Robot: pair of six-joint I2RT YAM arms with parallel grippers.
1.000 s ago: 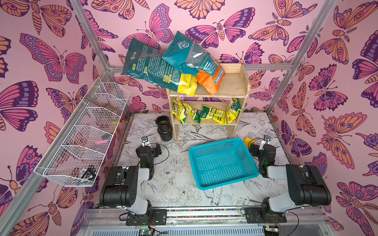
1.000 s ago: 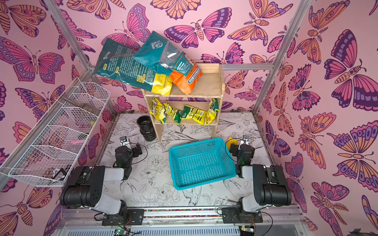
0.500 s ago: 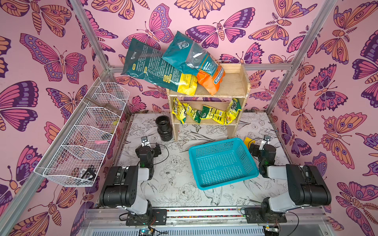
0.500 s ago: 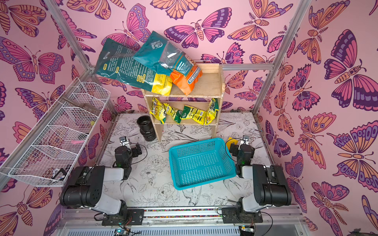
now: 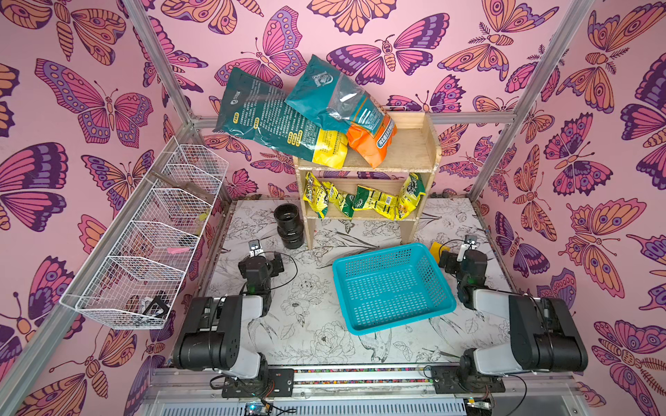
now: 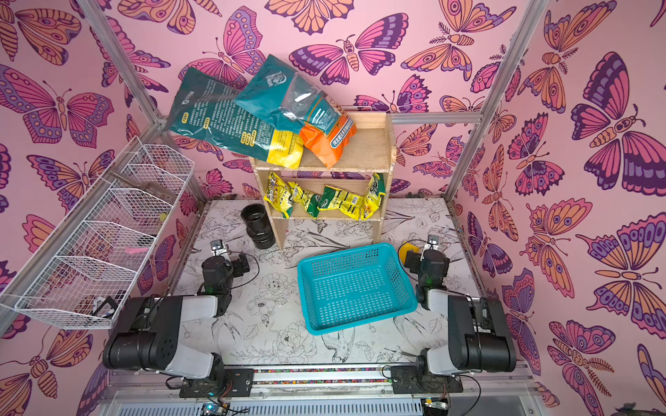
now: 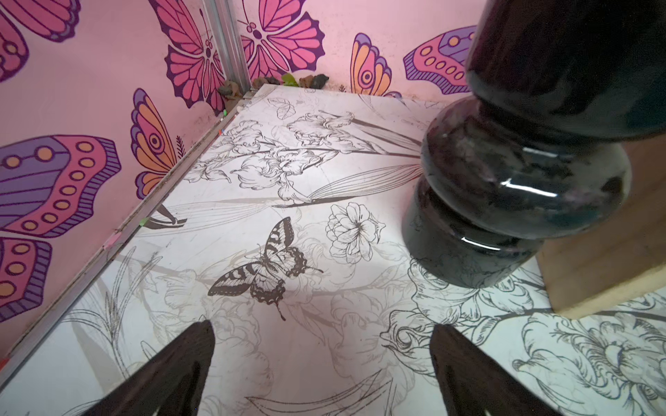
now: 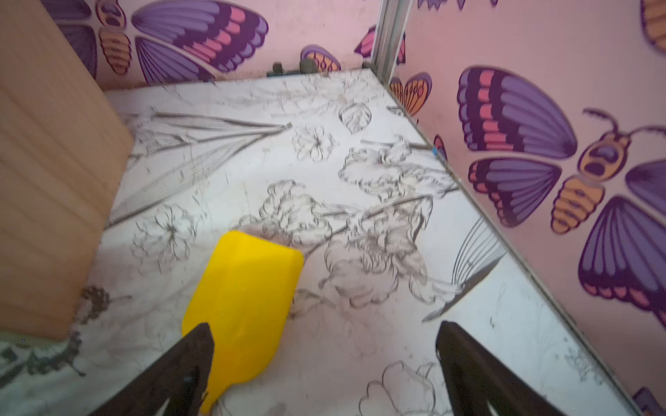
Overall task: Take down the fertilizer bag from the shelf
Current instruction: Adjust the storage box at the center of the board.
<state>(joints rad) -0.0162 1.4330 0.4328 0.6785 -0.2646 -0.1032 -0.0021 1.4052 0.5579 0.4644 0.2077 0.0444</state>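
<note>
lines of print on the teal and yellow bag (image 5: 274, 122) and the teal and orange bag (image 5: 356, 108), well beyond the left gripper (image 7: 320, 327). yellow packets (image 5: 374, 201) too. all too small, nothing readable.

My left arm (image 5: 223, 324) and right arm (image 5: 533, 324) sit folded low. Left hand (image 7: 320, 326) and right hand (image 8: 324, 326) both gape wide, gripping nothing.

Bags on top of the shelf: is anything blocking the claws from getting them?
Nothing visible does. The left claw and right claw sit open down low. But the orange-ended bag lies over the yellow-ended bag.
</note>
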